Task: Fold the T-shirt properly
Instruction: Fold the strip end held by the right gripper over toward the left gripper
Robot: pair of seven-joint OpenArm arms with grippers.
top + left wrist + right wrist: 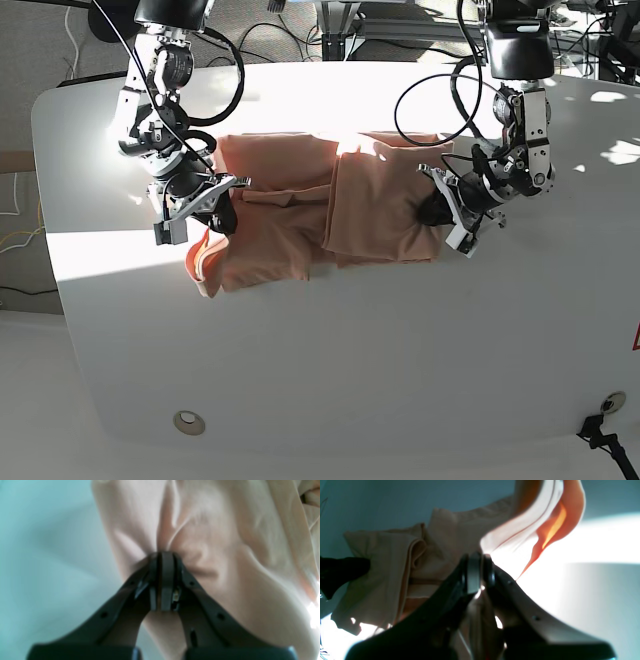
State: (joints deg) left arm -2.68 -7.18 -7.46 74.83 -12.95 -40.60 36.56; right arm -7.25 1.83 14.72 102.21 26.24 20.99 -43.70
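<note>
2 grippers pinching 1 shirt

Both clench the T-shirt (pixel 330 215), which lies crumpled on the white table (pixel 400 360): left gripper (pixel 162 555) on its edge, right gripper (pixel 478 557) on the opposite end

T-shirt (pixel 310 215) on table (pixel 350 380), between both arms.

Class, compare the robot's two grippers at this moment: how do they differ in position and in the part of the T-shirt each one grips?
The left gripper sits at the T-shirt's end on the base view's right; the right gripper is at the opposite end. The left pinches bunched cloth lying low on the table; the right grips an edge that curls up, showing its orange underside. Both have jaws shut on cloth.
</note>
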